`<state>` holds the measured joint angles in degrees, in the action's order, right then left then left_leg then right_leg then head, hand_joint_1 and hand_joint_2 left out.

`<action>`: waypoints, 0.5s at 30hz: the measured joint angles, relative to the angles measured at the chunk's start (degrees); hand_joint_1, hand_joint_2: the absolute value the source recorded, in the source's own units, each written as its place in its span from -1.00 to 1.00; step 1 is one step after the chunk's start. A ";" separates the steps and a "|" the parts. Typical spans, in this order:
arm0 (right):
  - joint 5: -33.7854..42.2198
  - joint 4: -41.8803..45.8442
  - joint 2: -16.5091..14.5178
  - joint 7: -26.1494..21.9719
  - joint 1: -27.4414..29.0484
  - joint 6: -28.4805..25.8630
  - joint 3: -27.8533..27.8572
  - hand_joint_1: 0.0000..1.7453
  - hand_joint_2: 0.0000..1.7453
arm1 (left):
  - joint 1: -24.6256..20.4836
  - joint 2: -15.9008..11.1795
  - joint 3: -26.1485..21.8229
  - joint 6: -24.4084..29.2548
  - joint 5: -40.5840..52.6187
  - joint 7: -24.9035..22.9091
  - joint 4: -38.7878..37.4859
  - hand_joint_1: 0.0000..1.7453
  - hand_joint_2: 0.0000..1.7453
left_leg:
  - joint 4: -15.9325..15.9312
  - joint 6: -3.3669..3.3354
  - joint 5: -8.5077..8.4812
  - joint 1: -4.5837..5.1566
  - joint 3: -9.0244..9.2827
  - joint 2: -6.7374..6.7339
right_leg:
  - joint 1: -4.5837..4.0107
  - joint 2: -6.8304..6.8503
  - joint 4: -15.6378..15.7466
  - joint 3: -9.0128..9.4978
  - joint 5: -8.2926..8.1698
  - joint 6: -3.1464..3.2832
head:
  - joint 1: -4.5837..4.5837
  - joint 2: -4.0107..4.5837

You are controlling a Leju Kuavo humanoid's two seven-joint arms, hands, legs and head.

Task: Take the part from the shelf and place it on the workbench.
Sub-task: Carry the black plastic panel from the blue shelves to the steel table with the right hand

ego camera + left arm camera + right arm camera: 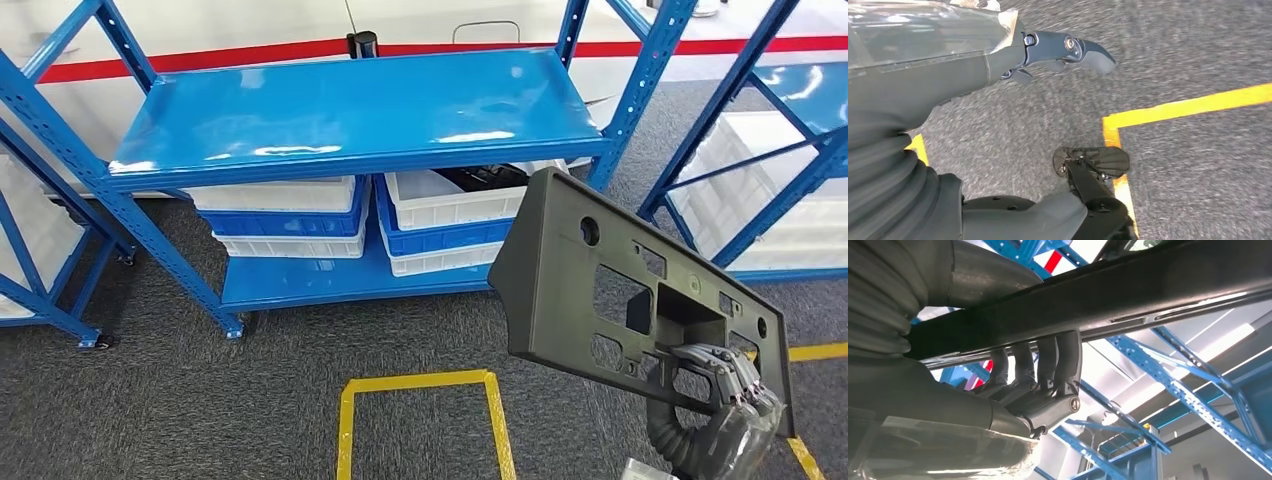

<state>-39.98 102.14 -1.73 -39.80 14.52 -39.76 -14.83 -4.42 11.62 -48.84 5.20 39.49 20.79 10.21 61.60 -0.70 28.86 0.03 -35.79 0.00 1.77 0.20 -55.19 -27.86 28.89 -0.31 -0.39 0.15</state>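
While gripping the part [640, 290] in the right hand [728, 385] — left hand [1068, 50] hanging, state unclear — carry level, well clear of the shelf [350, 110] uprights.

Lighting: bright, even, from overhead. Glare: white streaks on the glossy blue shelf top [350, 110]. Shadows: soft, beneath the shelf. Head view: sharp. Left wrist view: carpet [1173, 50] and yellow floor tape [1193, 105] smeared by motion blur. Right wrist view: backlit, part [1108, 295] near-silhouetted, background overexposed.
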 joint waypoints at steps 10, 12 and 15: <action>-0.02 0.00 -0.09 0.00 -0.16 0.00 0.05 1.00 1.00 | -0.04 -0.11 -1.22 0.40 -0.44 0.07 0.00 -1.00 1.00 | -4.28 1.01 1.61 -1.05 9.03 0.40 | -0.04 0.14 -2.08 -5.00 -3.43 -1.70 | -0.15 0.00; 0.03 0.00 -0.09 0.00 -0.23 0.00 0.05 1.00 1.00 | -0.03 -0.10 -1.44 0.77 -0.94 0.15 0.00 -1.00 1.00 | -4.97 0.17 1.39 -0.77 8.49 0.36 | -0.16 0.14 -2.15 -5.51 -4.14 -2.84 | -0.13 0.00; 0.27 -0.02 -0.01 0.00 -0.21 0.00 0.03 1.00 1.00 | -0.11 -0.01 -2.11 1.61 -1.97 0.45 0.00 -1.00 1.00 | -5.54 -2.06 -0.35 -0.71 6.69 -0.11 | -0.14 0.06 -5.76 -7.73 -1.03 -2.89 | 0.00 0.00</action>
<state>-39.71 102.12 -1.74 -39.80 14.31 -39.76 -14.80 -4.54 11.61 -50.95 6.81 37.52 21.23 10.21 56.05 -2.76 28.52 -0.68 -29.09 -0.11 1.62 0.26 -60.95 -35.59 27.87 -3.20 -0.39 0.15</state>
